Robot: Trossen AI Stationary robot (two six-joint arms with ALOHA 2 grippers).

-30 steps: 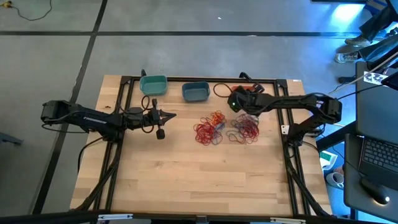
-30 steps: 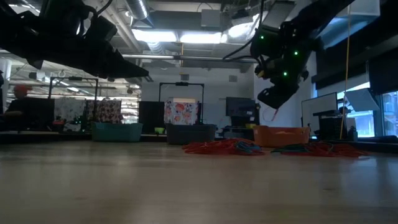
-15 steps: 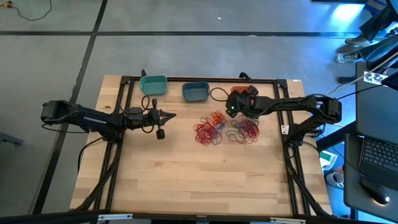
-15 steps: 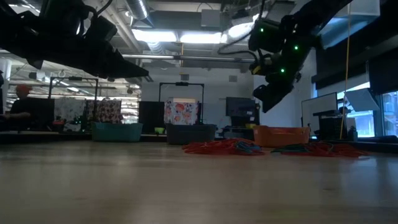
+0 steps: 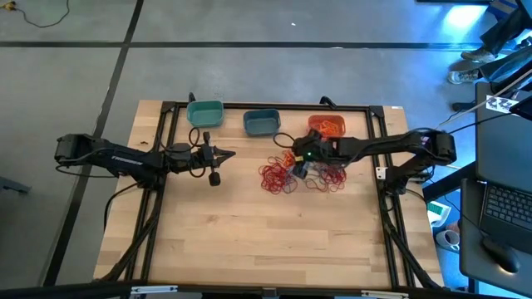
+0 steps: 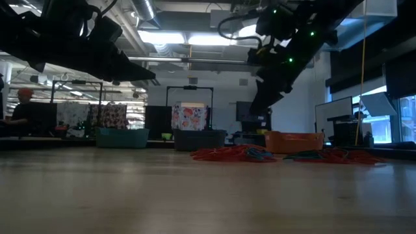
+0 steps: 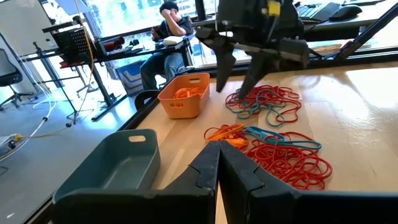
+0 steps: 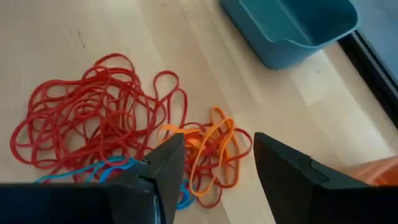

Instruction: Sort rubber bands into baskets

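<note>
Right gripper (image 5: 293, 158): fingers spread, empty, above orange rubber bands (image 8: 208, 149) between red piles (image 5: 276, 177). Left gripper (image 5: 229, 153): closed, empty, left of piles. Teal basket (image 5: 204, 113), blue basket (image 5: 261, 122), orange basket (image 5: 327, 125): far edge.

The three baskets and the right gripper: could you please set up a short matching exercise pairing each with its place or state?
Things:
1. teal basket
2. slate blue basket
3. orange basket
4. right gripper

Places or states:
A. holds orange rubber bands
B. open above the rubber bands on the table
C. at the left end of the basket row, empty
D. middle of the basket row, empty

Pairs: 1-C, 2-D, 3-A, 4-B
</note>
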